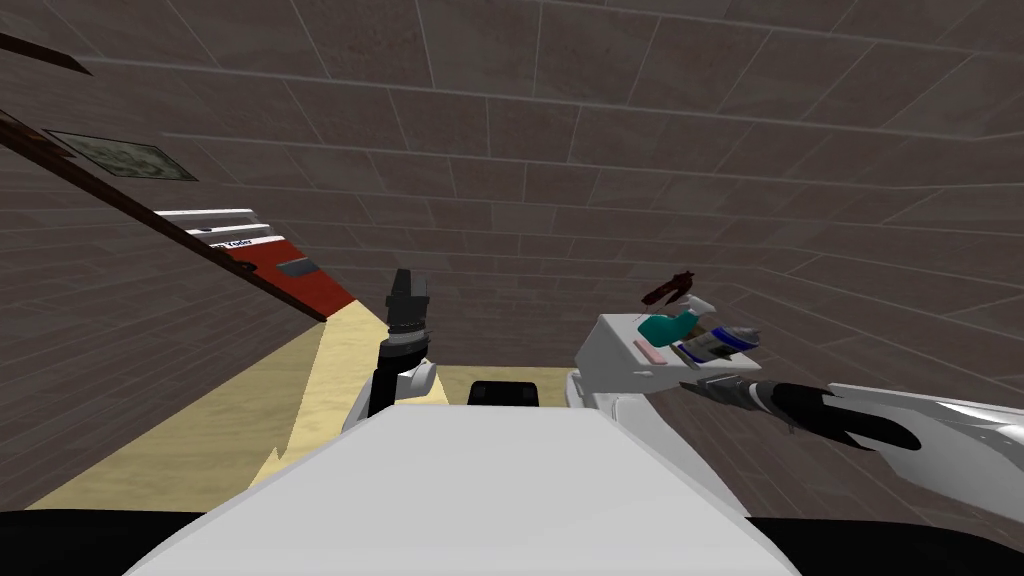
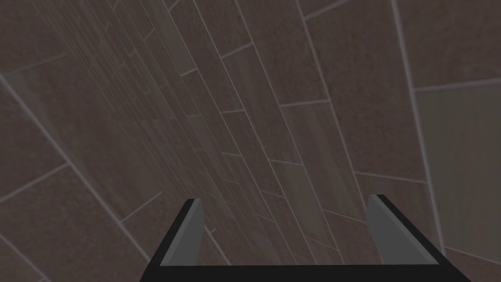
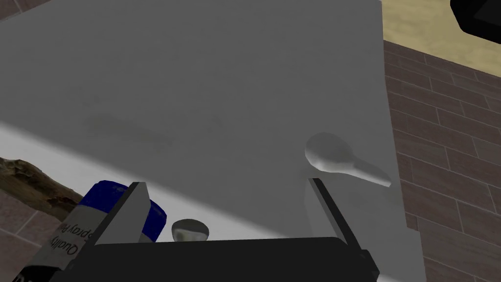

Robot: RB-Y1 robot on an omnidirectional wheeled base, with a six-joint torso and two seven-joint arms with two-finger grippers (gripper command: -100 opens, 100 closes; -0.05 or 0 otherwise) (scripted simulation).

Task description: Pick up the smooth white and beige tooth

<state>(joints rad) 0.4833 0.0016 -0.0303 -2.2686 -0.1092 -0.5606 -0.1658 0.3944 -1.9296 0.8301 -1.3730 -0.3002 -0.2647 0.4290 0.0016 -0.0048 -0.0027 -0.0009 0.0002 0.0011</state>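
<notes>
From the head view, the left arm stands raised to the left of the chest, its left pincer (image 1: 405,283) pointing up and well apart from everything on the right. There the right arm reaches in from the right edge, and the right pincer (image 1: 695,386) lies just at the near edge of a white cistern (image 1: 610,350). The cistern's flat top carries a teal bottle (image 1: 668,326), a flat pink piece (image 1: 650,351), a spray can (image 1: 718,343) lying on its side and, at the far edge, a dark reddish-brown thing (image 1: 668,287) that I cannot name. A strip of pale wood-coloured floor (image 1: 300,420) runs along the left. In the left wrist view, the left pincer (image 2: 288,230) has its two blades standing apart with nothing between them. In the right wrist view, the right pincer (image 3: 230,215) is likewise apart and clamped on nothing. The tooth (image 3: 190,230), small and rounded, pale on top and beige below, sits between the two blades, close to the pincer's dark body and nearer the blade beside the spray can (image 3: 100,196). It rests on the lit top of the cistern (image 3: 220,88), just beside the can's blue cap and touching neither blade. Past the other blade a grey-white lever (image 3: 342,159) sticks out from the cistern's shaded face. A rough brown piece (image 3: 29,181) lies beyond the can.
</notes>
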